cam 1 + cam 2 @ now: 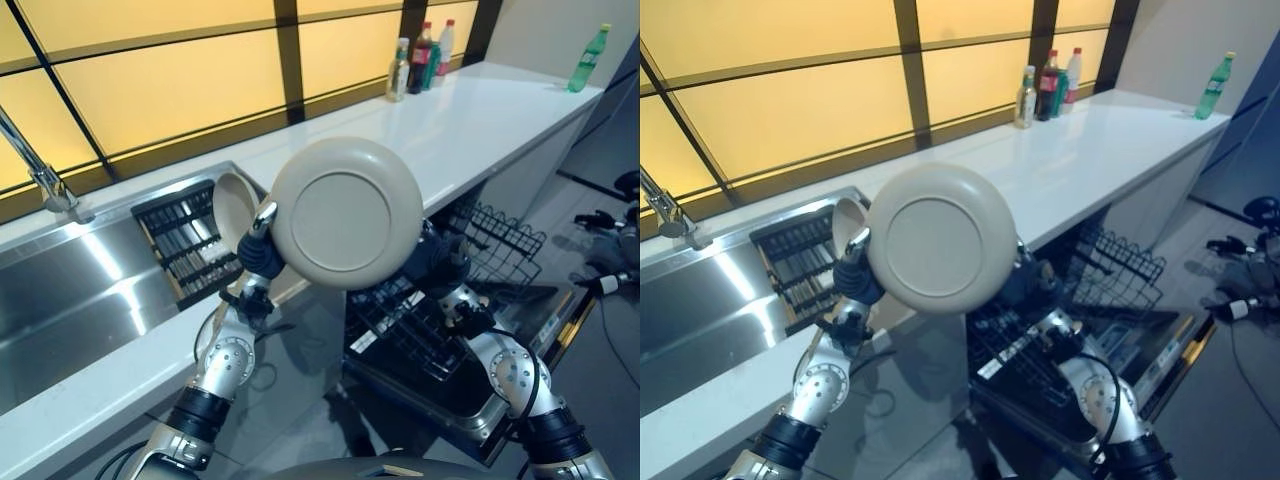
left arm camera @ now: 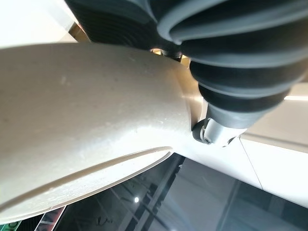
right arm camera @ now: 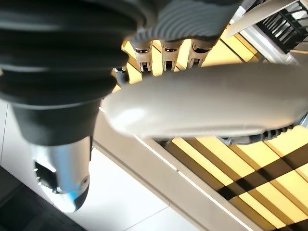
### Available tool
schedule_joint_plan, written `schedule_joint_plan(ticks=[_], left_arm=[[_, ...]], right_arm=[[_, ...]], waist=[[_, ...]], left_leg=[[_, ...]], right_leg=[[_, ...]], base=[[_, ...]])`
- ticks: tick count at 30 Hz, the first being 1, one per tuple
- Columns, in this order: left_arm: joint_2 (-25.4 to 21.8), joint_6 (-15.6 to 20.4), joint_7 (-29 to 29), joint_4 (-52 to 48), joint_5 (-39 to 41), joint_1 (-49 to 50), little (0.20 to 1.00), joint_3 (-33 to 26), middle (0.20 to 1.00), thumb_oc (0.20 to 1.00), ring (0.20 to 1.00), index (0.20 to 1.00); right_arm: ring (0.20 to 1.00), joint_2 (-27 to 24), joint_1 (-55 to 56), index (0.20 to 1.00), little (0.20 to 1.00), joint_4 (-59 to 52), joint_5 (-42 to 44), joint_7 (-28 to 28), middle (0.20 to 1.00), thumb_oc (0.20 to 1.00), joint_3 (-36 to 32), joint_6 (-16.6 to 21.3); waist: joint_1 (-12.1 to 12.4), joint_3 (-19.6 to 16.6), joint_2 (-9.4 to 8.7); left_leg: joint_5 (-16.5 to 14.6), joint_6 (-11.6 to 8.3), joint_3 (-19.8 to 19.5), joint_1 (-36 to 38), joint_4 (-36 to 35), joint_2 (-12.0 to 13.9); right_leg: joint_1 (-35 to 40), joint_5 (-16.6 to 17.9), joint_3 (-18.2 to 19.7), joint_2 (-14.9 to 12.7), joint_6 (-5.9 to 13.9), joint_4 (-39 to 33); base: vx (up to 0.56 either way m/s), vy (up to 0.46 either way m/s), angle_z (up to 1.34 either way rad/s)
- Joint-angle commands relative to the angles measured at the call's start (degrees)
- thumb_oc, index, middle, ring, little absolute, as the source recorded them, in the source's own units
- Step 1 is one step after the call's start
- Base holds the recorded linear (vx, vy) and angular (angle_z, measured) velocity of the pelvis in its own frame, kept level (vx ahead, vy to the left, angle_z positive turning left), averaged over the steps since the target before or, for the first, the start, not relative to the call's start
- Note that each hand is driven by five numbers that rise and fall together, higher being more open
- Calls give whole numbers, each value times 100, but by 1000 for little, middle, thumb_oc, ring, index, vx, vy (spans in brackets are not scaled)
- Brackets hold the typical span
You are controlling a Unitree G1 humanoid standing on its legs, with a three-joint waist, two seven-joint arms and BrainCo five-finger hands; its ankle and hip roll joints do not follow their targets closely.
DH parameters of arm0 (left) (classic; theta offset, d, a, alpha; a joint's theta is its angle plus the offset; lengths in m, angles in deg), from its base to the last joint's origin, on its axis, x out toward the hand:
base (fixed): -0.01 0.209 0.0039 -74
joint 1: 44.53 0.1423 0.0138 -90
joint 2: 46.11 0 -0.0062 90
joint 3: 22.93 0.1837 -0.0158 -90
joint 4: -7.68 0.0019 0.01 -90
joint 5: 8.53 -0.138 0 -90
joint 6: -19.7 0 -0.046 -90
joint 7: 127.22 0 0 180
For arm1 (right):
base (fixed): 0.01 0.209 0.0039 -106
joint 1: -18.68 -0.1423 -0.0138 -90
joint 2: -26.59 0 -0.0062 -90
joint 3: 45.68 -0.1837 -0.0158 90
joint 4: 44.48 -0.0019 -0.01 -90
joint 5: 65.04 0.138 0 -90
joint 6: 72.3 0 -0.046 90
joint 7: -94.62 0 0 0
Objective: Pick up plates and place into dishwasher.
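Plate (image 1: 345, 214): round, beige, underside up

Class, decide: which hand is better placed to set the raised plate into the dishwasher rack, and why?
Probably right. The right hand is open beside the plate directly above the dishwasher rack; the left hand is nearer the sink.

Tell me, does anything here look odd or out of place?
Nothing looks broken or spilled. The beige plate is held up by the left robot hand, its underside facing the camera. Another plate stands on edge in the sink rack.
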Motion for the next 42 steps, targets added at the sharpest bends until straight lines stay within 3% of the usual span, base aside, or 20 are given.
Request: schedule_joint_plan(ticks=[1, 9, 20, 21, 22, 23, 24, 25, 32, 42], left_arm=[[3, 108, 142, 56, -124, -159, 200, -125, 200, 200, 200, 200], [-20, 161, 27, -4, -290, -222, 200, 246, 200, 200, 200, 200], [-17, 170, 13, 25, -247, -252, 200, 535, 200, 200, 200, 200], [-24, 176, 6, 30, -248, -262, 200, 553, 200, 200, 200, 200], [-22, 182, 10, 46, -265, -264, 200, 559, 200, 200, 200, 200], [-23, 182, -14, 39, -288, -271, 200, 558, 200, 200, 200, 200], [-29, 193, -34, 43, -322, -280, 200, 562, 200, 200, 200, 200], [-39, 195, -59, 40, -368, -286, 200, 564, 200, 200, 200, 200], [-16, 180, -227, 24, -512, -289, 200, 524, 200, 200, 200, 200], [-18, 140, -356, -80, -759, -172, 200, 489, 200, 200, 200, 200]], right_arm=[[1000, 135, -106, 1000, 1000, -576, -15, 218, 1000, 1000, -260, 35], [1000, 5, -242, 1000, 1000, -659, -710, 57, 1000, 1000, 296, -234], [1000, 16, -768, 1000, 1000, -804, -866, -83, 1000, 1000, 860, -370], [875, 1, -802, 875, 875, -840, -898, -121, 875, 875, 886, -321], [696, 2, -822, 696, 696, -839, -922, -123, 696, 696, 894, -279], [464, -7, -843, 464, 464, -848, -916, -136, 464, 464, 889, -248], [297, -12, -863, 297, 297, -854, -941, -167, 297, 297, 866, -200], [200, -26, -879, 200, 200, -846, -973, -211, 200, 200, 842, -133], [200, -66, -851, 200, 200, -809, -1130, -693, 200, 200, 546, 144], [200, -57, -698, 200, 200, -850, -1283, -784, 200, 200, 405, 367]], waist=[[63, -147, -30], [112, -130, -46], [208, -137, -65], [217, -142, -63], [222, -141, -63], [223, -144, -64], [226, -148, -63], [230, -146, -65], [176, -154, -65], [98, -127, -18]], left_leg=[[144, 413, -686, -547, 115, -13], [160, 413, -755, -553, 96, -29], [162, 405, -779, -532, 116, -25], [163, 404, -796, -531, 111, -26], [166, 402, -807, -524, 107, -22], [167, 397, -807, -525, 107, -18], [164, 396, -814, -527, 108, -21], [161, 395, -827, -526, 106, -22], [139, 399, -788, -506, 121, -8], [127, 411, -706, -471, 127, -8]], right_leg=[[128, -482, -85, -85, 249, 757], [155, -520, -140, -83, 227, 710], [226, -540, -198, -96, 211, 671], [233, -546, -202, -98, 211, 669], [237, -551, -204, -97, 208, 674], [239, -555, -204, -96, 208, 674], [247, -558, -209, -98, 206, 666], [251, -558, -212, -94, 205, 663], [248, -549, -197, -101, 207, 659], [234, -539, -113, -90, 216, 674]], base=[[11, -5, 4], [2, -2, 2], [0, 0, 0], [0, 0, 0], [0, 0, 0], [0, 0, 0], [0, 0, 0], [0, 0, 0], [0, 0, 0], [0, 0, 0]])
